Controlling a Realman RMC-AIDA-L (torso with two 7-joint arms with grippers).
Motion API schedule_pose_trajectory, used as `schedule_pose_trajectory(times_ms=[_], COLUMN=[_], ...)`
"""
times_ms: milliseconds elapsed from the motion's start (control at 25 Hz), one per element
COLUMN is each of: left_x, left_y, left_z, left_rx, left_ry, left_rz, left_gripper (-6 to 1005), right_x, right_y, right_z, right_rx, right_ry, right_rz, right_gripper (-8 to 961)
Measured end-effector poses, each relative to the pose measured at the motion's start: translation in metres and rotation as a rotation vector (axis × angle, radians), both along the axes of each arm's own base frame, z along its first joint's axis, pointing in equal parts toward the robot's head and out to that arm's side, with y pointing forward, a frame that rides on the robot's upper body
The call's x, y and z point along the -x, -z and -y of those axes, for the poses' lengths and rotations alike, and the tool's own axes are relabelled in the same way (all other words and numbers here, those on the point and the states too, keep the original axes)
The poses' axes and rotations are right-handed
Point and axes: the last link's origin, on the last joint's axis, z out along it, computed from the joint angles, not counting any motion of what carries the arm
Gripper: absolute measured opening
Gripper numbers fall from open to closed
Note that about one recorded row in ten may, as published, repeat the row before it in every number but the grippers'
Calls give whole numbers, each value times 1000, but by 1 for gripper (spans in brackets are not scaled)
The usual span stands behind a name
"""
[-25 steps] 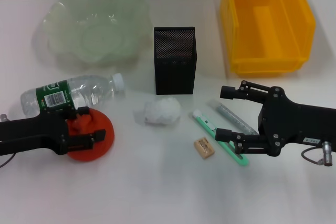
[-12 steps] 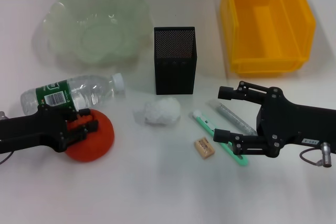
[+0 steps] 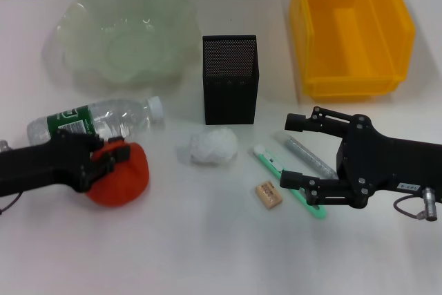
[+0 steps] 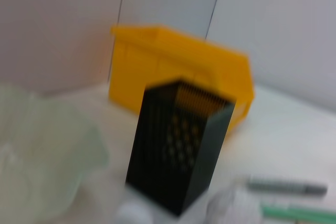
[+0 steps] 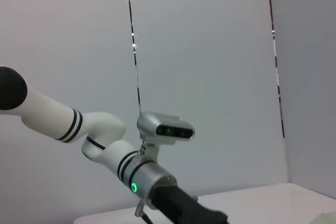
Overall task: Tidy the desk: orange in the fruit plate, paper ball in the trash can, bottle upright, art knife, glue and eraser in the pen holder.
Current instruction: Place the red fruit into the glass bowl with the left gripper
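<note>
The left gripper (image 3: pixel 103 160) is clamping the round red-orange orange (image 3: pixel 119 175), w/ the black fingers pinching a soft fold of it; the orange is sitting at the front-left of the plain white desk (image 3: pixel 207 246), touching or just beside the clear plastic bottle w/ green label and white cap (image 3: pixel 93 122), which is lying on its side behind it. I can't tell whether the fruit is resting on the desk or just clear of it. Gripping from the side is probably leaving room for a lift toward the wide pale green glass fruit plate w/ wavy rim (image 3: pixel 124 32), which is sitting empty farther back on the left.

The right gripper (image 3: pixel 298 150) is hanging spread wide, holding nothing, its two fingers bracketing the thin grey-silver glue tube (image 3: pixel 309 155) and the slim mint-green art knife (image 3: pixel 286 179); looks like it's just idling high above the desk. The tiny beige eraser block (image 3: pixel 268 194) is lying just beside the knife.

The small white crumpled paper ball (image 3: pixel 214 146) is sitting right in front of the black square mesh pen holder (image 3: pixel 230 79). The bright yellow rectangular trash can (image 3: pixel 349 25) is standing empty at back right.
</note>
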Motion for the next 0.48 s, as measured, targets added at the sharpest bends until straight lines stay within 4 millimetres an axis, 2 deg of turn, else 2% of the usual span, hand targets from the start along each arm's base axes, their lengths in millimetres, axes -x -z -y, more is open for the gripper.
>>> schedule_pose_trajectory(times_ms=[240,320,360,480], left_x=[-25,-41,-41,-60], left_y=[-11,-13,-13,-8], left_z=[-7,-19,-19,-40], left_rx=[-50,-72,-72,-83], left_ry=[78,116,116,157], left_rz=[146,189,189,207], left_gripper=[162,158,158,158], right_x=[-1,-1,-1,-2], right_y=[0,0,0,0], right_z=[1,2,2,3], right_rx=[1,0,0,3], right_ry=[2,4,4,5], right_rz=[-4,-3,-3,-3], right_gripper=[824,824,824,824])
